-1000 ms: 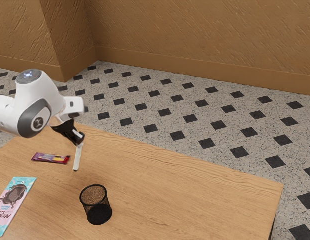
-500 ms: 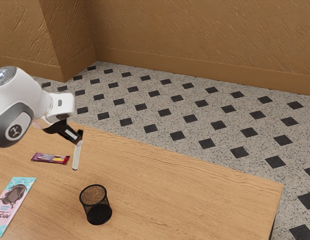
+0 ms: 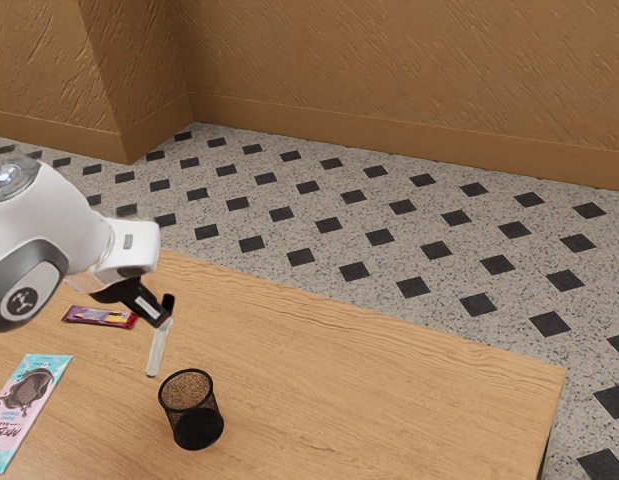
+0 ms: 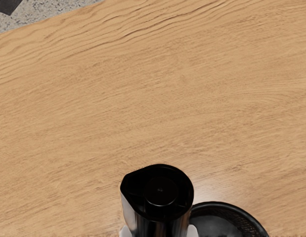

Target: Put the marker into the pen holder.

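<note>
Clock read off the exterior view, claw at centre, 12 toward that view's top.

Claw [image 3: 167,318]: dark, angled downward, pinching the marker [image 3: 157,352] near its upper end. Marker is pale along the length that shows beneath the grip; it hangs tilted, close to upright, its lower end pointing between 6 and 7 o'clock. In the wrist view its black end faces the camera, round with one pointed corner, a glossy barrel beneath.

Pen holder [image 3: 192,412]: between 5 and 6 o'clock from the claw, near. Black mesh cup, round, standing upright on the desk [image 3: 369,390], mouth up. Marker is outside it; lower tip appears just off the rim, on the holder's 10 to 11 o'clock side. Exact height of the tip over the wood: cannot tell. Wrist view agrees on nearness: dark curved rim beside the marker, partly hidden behind it.

Arm [image 3: 74,230]: white with grey, coming in from 10 o'clock.

Wrapped bar [image 3: 97,317]: 9 o'clock, near, lying flat; purple and red with a yellow patch. Flat package [image 3: 27,410]: 8 o'clock, farther out, pink and light blue with a dark picture.

Desk is light wood, wavy grain; one corner out near 3 o'clock. Beyond it at 2, speckled floor [image 3: 389,260] with dark diamonds. Farther, toward 1, a rough tan wall [image 3: 389,80].
</note>
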Robot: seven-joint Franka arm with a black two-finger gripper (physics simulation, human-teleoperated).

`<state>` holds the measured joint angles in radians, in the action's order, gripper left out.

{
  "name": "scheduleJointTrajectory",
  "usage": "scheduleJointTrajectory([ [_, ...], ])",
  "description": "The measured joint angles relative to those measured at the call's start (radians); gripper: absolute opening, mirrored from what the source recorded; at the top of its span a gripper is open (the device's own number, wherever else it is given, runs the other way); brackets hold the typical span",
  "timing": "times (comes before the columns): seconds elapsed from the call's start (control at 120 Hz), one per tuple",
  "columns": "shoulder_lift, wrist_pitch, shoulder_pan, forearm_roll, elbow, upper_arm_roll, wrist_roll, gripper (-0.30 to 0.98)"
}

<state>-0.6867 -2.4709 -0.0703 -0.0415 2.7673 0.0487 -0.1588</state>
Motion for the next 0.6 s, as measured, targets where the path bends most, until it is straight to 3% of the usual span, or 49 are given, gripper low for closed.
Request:
scheduleJointTrajectory([
  [0.25, 0.002, 0.010, 0.000, 0.065, 0.004, 0.084, 0.002, -0.06],
  [0.6, 0.122, 0.003, 0.003, 0.089, -0.048, 0.092, 0.006, -0.06],
])
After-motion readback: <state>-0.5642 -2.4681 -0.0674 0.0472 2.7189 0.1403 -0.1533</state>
